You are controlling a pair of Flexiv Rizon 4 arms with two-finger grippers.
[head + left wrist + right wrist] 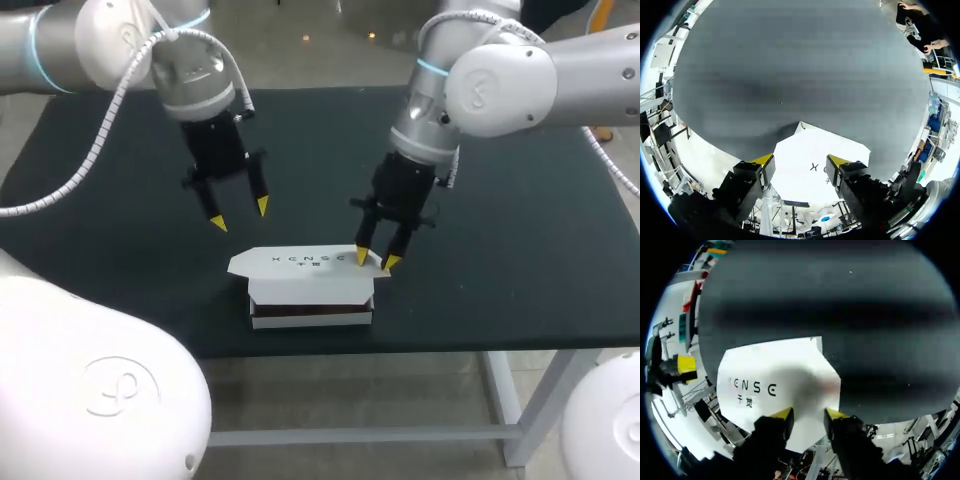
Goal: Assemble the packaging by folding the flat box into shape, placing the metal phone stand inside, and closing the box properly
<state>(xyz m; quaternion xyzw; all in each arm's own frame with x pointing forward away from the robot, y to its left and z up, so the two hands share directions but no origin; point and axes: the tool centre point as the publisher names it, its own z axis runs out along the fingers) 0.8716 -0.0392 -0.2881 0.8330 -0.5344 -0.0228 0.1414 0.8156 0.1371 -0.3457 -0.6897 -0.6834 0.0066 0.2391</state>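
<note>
The left arm comes in from the left side, and its left gripper (240, 214) hangs in the air above the black table (500, 220), behind the left end of the box and clear of it. Its two yellow-tipped fingers stand well apart with nothing between them. In the left wrist view the pointed end of the box's lid lies below and ahead of those spread fingers (762, 161), with bare tabletop beyond it.

The white box (310, 290) sits near the front edge of the table, about midway between the arms, folded up into shape. Its printed lid (300, 262) lies across the top, with pointed ends that reach past the body on both sides. Along the front a dark strip (310, 313) shows under the lid's hanging front flap; what is inside cannot be made out.

The right arm comes in from the right, and its right gripper (377, 260) points down at the right end of the lid. Its fingers have only a narrow gap between them and clamp nothing. The tips seem to rest on the lid, though contact is hard to confirm. In the right wrist view both tips (785, 414) sit over the lid's white surface, beside the print
</note>
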